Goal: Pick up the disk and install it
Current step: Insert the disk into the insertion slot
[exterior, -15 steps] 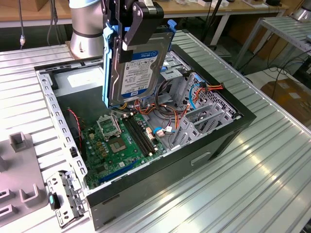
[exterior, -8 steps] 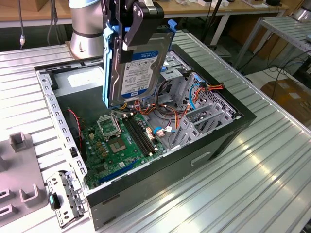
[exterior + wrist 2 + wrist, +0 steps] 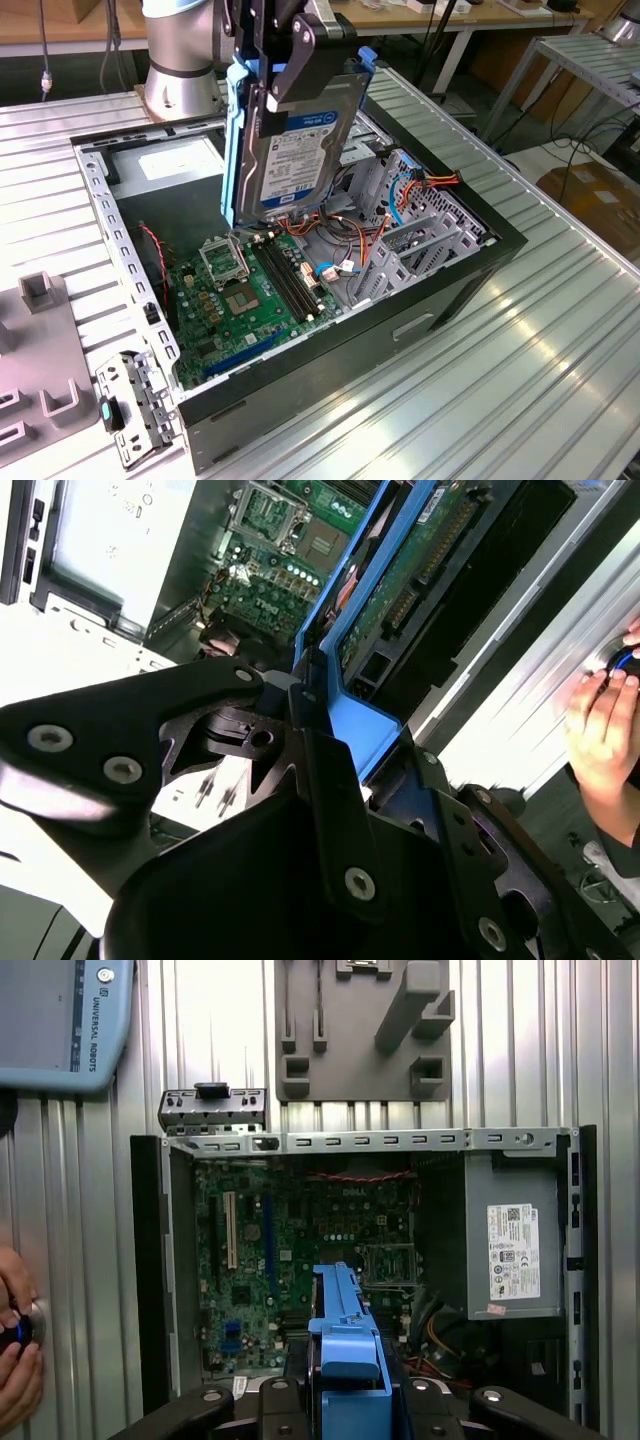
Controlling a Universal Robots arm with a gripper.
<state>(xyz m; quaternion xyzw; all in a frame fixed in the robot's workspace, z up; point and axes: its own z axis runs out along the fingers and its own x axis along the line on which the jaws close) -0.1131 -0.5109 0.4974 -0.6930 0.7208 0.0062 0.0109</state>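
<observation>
Disk (image 3: pixel 305 150) hangs on edge in the upper middle of the exterior view. Its printed label faces the camera and blue rails run along its sides. The gripper (image 3: pixel 288 85) pinches its top end between black fingers. In the second wrist view the disk's (image 3: pixel 420 570) green circuit side shows, and in the first wrist view a blue rail (image 3: pixel 345 1330).

Just below the disk's lower end lies the open computer case (image 3: pixel 420 310), and the disk is over its middle. On the case floor is the green motherboard (image 3: pixel 235 300), with orange and blue cables (image 3: pixel 400 215) toward the exterior view's right. A grey metal box (image 3: pixel 165 165) with a white sticker fills the case's upper-left corner.

Outside the case, on the ribbed metal table (image 3: pixel 530 380), a metal bracket (image 3: pixel 135 405) lies at the lower left beside a grey fixture (image 3: pixel 45 370). A person's hand (image 3: pixel 603 730) is off past the case.
</observation>
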